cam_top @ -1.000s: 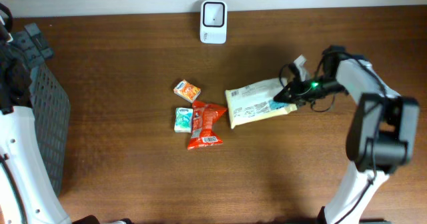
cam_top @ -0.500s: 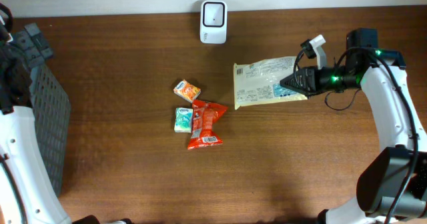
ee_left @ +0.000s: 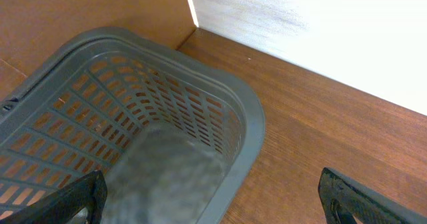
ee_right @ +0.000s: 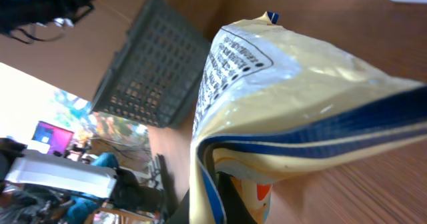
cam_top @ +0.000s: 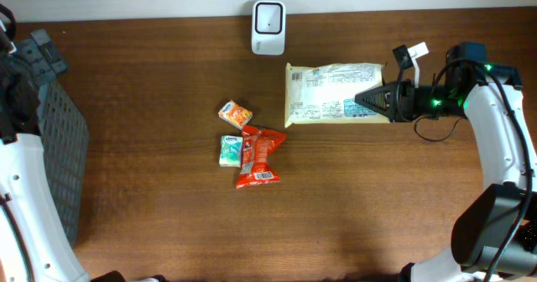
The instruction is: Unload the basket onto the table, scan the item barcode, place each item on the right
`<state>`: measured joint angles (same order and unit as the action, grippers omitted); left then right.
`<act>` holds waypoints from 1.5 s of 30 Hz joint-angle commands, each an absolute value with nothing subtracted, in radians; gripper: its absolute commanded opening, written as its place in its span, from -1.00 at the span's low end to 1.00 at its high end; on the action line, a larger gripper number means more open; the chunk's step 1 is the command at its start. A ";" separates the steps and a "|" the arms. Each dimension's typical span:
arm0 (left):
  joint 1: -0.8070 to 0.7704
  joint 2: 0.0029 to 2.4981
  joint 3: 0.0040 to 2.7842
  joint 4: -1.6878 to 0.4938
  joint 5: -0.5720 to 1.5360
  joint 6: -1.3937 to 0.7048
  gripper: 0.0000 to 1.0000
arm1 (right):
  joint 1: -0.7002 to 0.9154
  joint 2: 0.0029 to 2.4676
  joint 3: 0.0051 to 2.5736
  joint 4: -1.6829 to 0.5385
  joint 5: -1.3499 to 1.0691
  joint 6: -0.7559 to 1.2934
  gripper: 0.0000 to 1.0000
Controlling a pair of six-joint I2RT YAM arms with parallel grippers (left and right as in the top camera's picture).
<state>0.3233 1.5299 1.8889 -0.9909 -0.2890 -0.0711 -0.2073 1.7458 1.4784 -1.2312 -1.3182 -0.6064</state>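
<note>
Near the scanner (cam_top: 268,17), right end effector (cam_top: 364,103) (clamped) gripping yellow packet (cam_top: 327,93), arm extended.

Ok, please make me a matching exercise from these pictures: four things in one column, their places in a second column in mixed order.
Things:
1 white scanner
2 yellow packet
3 grey basket
4 red packet

Places:
A left edge of the table
B in the right gripper
C far edge, middle
D centre of the table

Pairs: 1-C; 2-B; 3-A; 4-D

Pale-yellow packet (cam_top: 331,93) with blue stripe; grey lattice basket (ee_left: 253,127); red wrapper (cam_top: 258,156); white scanner (cam_top: 268,16)
</note>
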 commanded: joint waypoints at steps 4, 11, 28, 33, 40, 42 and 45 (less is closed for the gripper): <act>0.326 1.530 1.889 -0.990 -0.292 -0.062 0.98 | -0.209 1.722 1.528 -1.243 -1.501 -0.628 -0.92; 0.326 1.530 1.889 -0.990 -0.292 -0.062 0.98 | -0.209 1.689 1.538 -1.242 -1.521 -0.595 -0.93; 0.326 1.530 1.889 -0.990 -0.292 -0.062 0.98 | -0.033 1.658 1.754 -1.188 -0.721 -0.175 -0.92; 0.326 1.530 1.889 -0.990 -0.292 -0.062 0.98 | 0.123 1.689 1.824 -1.081 -0.280 -0.091 -0.92; 0.326 1.530 1.889 -0.990 -0.292 -0.062 0.98 | 0.302 1.822 1.824 -0.930 0.194 -0.175 -0.92; 0.326 1.530 1.889 -0.990 -0.292 -0.062 0.98 | 0.336 1.852 1.824 -0.888 0.279 -0.226 -0.92; 0.326 1.530 1.889 -0.990 -0.292 -0.062 0.98 | 0.374 1.877 1.823 -0.852 0.342 -0.286 -0.92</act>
<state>0.3233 1.5299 1.8889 -0.9909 -0.2886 -0.0711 0.3389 1.8755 1.8042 -0.8757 0.1711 -0.2070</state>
